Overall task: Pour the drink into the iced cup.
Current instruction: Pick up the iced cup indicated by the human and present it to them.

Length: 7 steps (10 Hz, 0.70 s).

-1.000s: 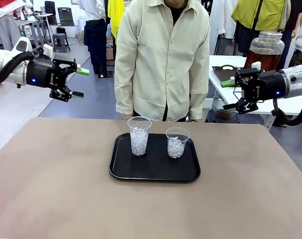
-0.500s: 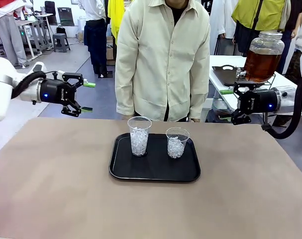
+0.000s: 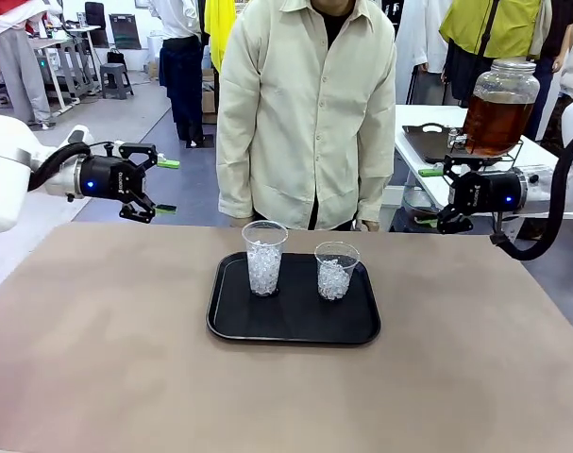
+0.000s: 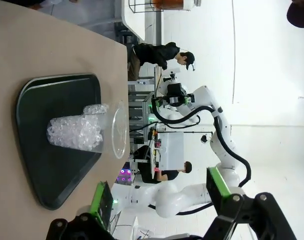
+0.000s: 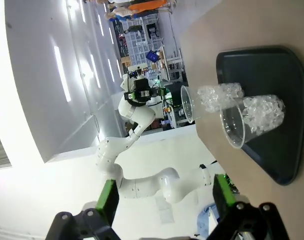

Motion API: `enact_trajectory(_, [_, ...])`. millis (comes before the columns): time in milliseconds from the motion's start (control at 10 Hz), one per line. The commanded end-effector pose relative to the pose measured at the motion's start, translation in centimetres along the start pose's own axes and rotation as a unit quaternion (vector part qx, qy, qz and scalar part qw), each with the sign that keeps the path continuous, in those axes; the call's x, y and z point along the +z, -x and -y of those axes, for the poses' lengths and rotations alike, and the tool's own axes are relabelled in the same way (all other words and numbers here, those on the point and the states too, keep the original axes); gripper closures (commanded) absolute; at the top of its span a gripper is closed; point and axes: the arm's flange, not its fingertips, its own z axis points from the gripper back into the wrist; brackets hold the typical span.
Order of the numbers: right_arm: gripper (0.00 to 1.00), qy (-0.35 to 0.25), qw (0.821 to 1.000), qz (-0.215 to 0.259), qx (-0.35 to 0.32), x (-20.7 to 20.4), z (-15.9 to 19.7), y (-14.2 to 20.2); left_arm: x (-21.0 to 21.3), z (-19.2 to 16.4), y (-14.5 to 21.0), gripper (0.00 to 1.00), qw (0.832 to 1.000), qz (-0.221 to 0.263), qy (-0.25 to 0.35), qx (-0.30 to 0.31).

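While both jaws hang open and empty either side of the black tray, you have nothing poured: amber drink sits in its round glass jar beyond; clear plastic cups hold only ice.

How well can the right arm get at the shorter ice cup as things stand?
Probably yes. The open right gripper hangs past the table's far right corner; the shorter ice cup stands on the black tray's right side, nothing between them.
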Motion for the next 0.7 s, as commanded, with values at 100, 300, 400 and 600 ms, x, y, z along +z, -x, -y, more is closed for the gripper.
enact_trajectory(100, [0.00, -0.013, 1.000, -0.023, -0.003, -0.23, -0.22, -0.49, 0.54, -0.18, -0.32, 0.00, 0.999, -0.028, 0.010, -0.045])
enact_trajectory(300, [0.00, -0.009, 1.000, -0.030, 0.000, -0.53, -0.21, -0.28, 0.17, 0.09, -0.11, 0.00, 1.000, -0.011, 0.008, -0.025])
enact_trajectory(400, [0.00, -0.009, 1.000, -0.017, -0.002, -0.49, 0.21, -0.13, 0.17, 0.09, -0.11, 0.00, 1.000, -0.011, 0.008, -0.025])
enact_trajectory(600, [0.00, -0.009, 1.000, -0.017, -0.002, -0.49, 0.21, -0.13, 0.17, 0.09, -0.11, 0.00, 1.000, -0.011, 0.008, -0.025])
